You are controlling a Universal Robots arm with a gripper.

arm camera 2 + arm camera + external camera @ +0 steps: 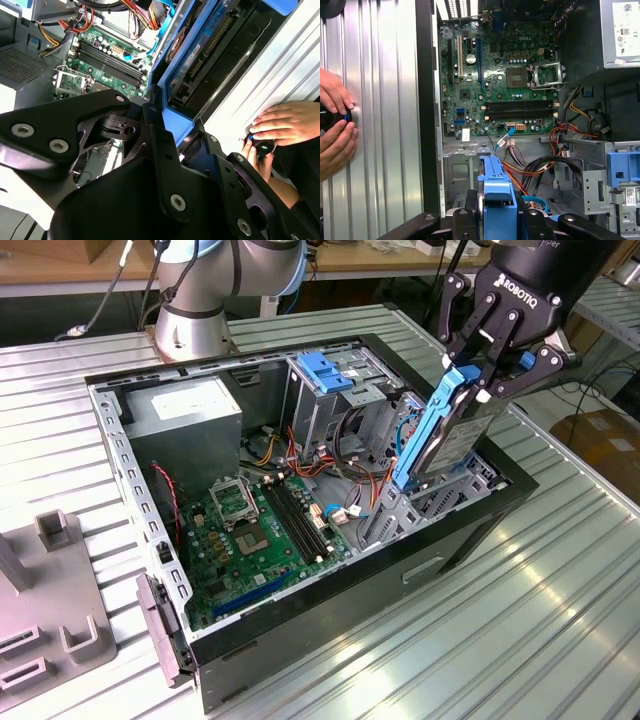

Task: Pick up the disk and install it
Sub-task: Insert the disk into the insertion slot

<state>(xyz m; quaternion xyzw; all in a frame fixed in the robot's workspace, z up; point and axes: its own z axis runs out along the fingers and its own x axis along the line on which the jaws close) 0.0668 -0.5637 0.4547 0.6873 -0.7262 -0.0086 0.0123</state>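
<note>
In the exterior view the gripper (pixel 478 380) clamps the upper end of the disk (pixel 437 440), which stands tilted with its lower end inside the open computer case (pixel 125 455), toward the exterior view's right. In the second wrist view the black fingers (pixel 165 150) pinch its blue end tab. In the first wrist view a person's 2 hands (pixel 335 147) rest on the ribbed table (pixel 385 165) beside the case.

Tight at the exterior view's right: the disk (pixel 440 430) hangs tilted over the drive bay (pixel 440 498), cables (pixel 348 448) crowding beside. Open air above the motherboard (pixel 255 530); power supply (pixel 185 420) walls its far side. A person's hands (pixel 287 122) sit on the table (pixel 560 570) beside the case (pixel 330 640).
</note>
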